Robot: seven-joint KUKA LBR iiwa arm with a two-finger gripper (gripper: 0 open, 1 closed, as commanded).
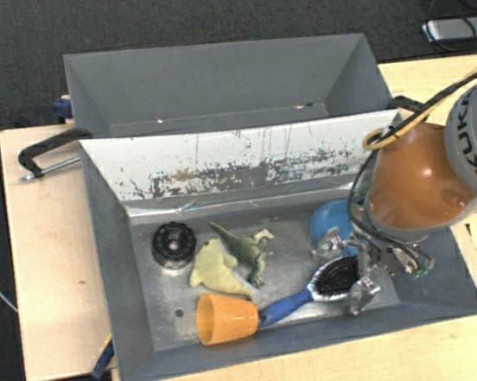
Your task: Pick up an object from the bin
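Observation:
My gripper point(348, 267) is low at the right end of the bin floor, open, with one metal fingertip point(333, 242) toward the back and the other point(362, 294) toward the front. Between them lies the black bristled head of a hairbrush point(334, 278), whose blue handle runs left along the floor. A blue rounded thing point(329, 217) sits just behind the back fingertip, partly hidden by the arm. An orange cup point(224, 318) lies on its side at the end of the brush handle.
A green toy dinosaur point(246, 251) lies on a pale yellow soft thing point(214, 268) in the middle. A black round knob-like thing point(173, 243) stands at the back left. The arm's orange cover hangs over the bin's right side.

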